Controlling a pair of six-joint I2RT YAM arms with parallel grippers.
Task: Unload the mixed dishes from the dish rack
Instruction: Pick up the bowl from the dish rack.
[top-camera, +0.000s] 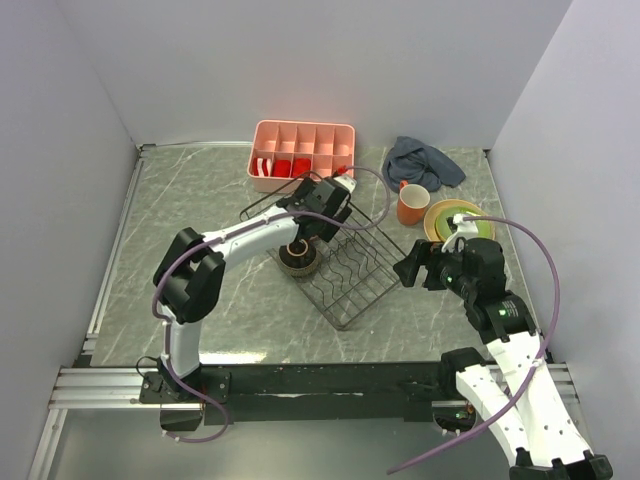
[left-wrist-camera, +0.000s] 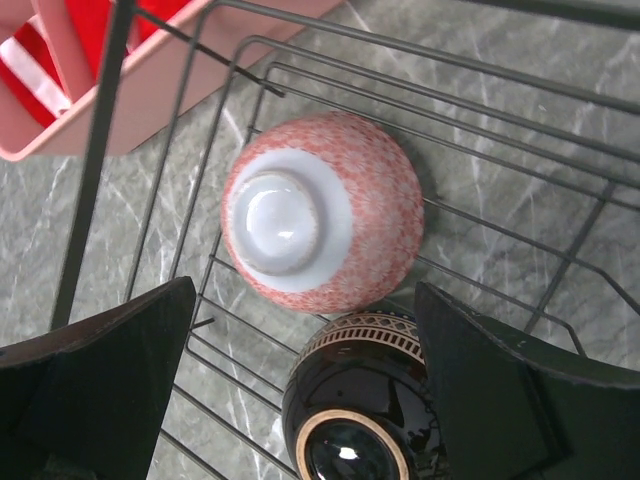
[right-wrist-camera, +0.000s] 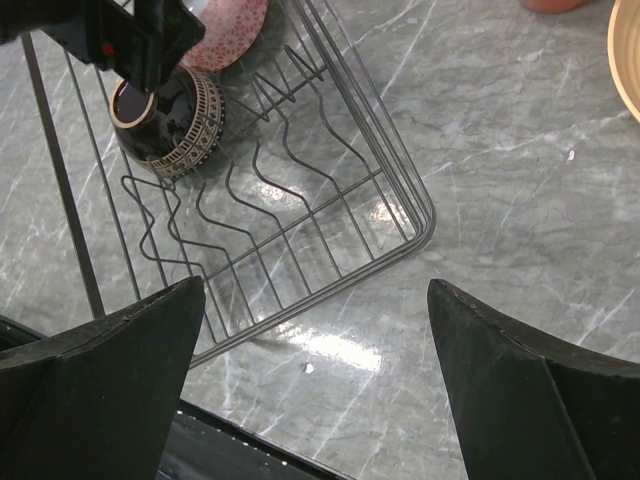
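Pinkish bowl (left-wrist-camera: 325, 215) beneath spread left jaws

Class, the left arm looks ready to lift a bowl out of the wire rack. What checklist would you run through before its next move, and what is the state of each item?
1. Left end effector open: ok, jaws wide apart.
2. Lined up with the pink speckled ceramic bowl: ok; the bowl lies upside down in the black wire dish rack, centred below the left end effector.
3. Neighbour clear: not ok; the glossy dark-brown bowl sits close against it.
4. Right end effector out of the way: ok; open, empty, near the rack's corner.
5. Other dishes unloaded: ok; stacked round plates and orange mug stand on the grey-green marbled table.
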